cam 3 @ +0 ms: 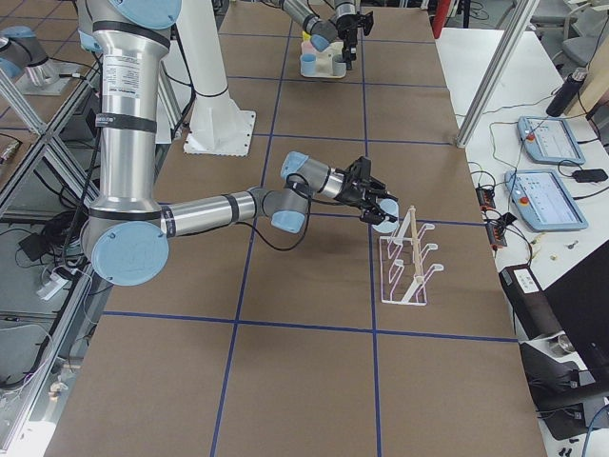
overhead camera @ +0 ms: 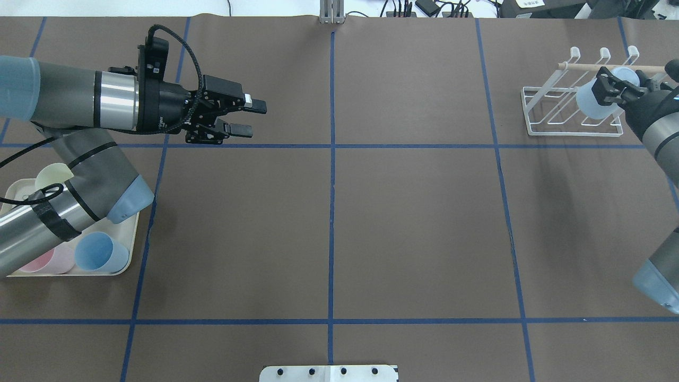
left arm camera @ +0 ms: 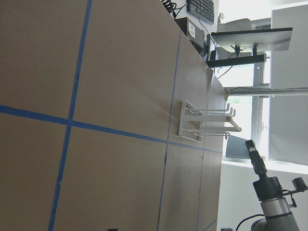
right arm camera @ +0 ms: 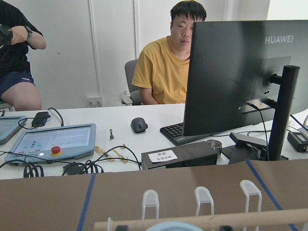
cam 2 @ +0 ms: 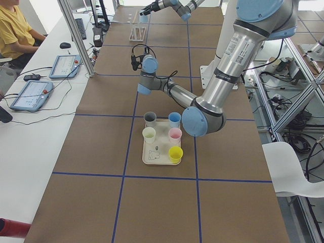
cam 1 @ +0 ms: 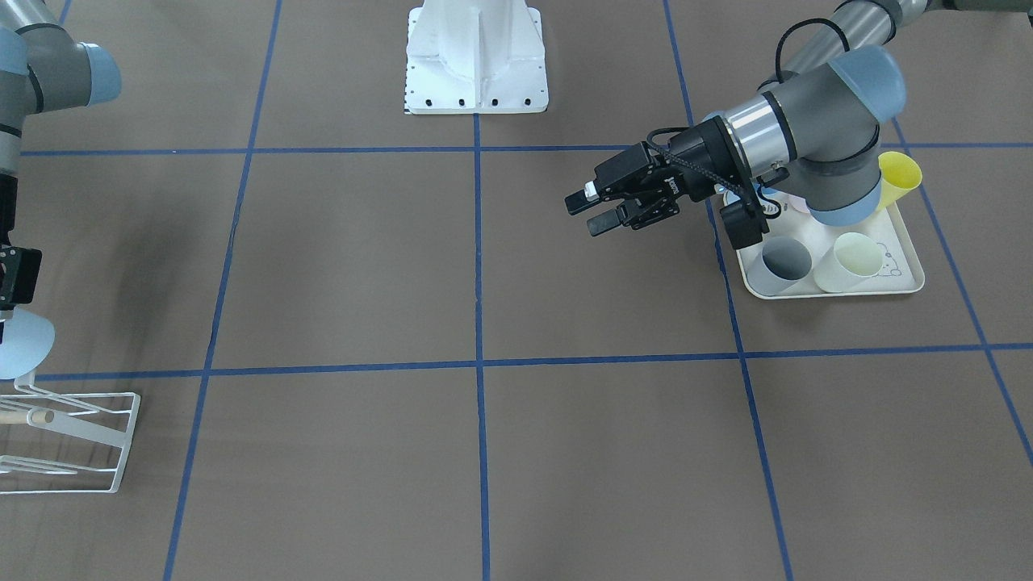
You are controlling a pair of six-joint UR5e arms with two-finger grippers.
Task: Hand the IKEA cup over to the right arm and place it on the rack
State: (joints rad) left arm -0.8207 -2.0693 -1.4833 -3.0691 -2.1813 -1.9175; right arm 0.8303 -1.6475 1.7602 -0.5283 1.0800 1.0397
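Under everything, a brown table (overhead camera: 414, 223) gridded with blue tape. Next in size, the left arm (overhead camera: 69, 101), passing over a cream tray (cam 1: 910, 278) near the table's left end. Ends in the left gripper (overhead camera: 249, 118), fingers spread apart and clasping nothing, hanging over bare table well away from the rack. At the opposite end, the right arm (overhead camera: 663, 132), entering from the table's right edge and reaching to the rack (overhead camera: 575, 135): a white wire frame with thin upright prongs, rounded tips, and a pale wooden dowel (overhead camera: 583, 66) across the top.

In the tray, five cups: grey (cam 2: 150, 118), blue (cam 2: 174, 119), cream (cam 2: 149, 134), pink (cam 2: 174, 135), yellow (cam 2: 175, 153).

Smaller again, the right gripper (overhead camera: 610, 90), fingers pinched onto the IKEA cup (overhead camera: 589, 103). Pale blue, plain, smooth-walled, tapering from a wide mouth to a narrower base. Held tilted over the rack's prongs, just beside the dowel, wide end pointing away from the wrist. Cannot tell whether touching a prong or hanging clear. From the right wrist camera, only a thin pale blue sliver of it at the bottom edge, beneath the dowel.
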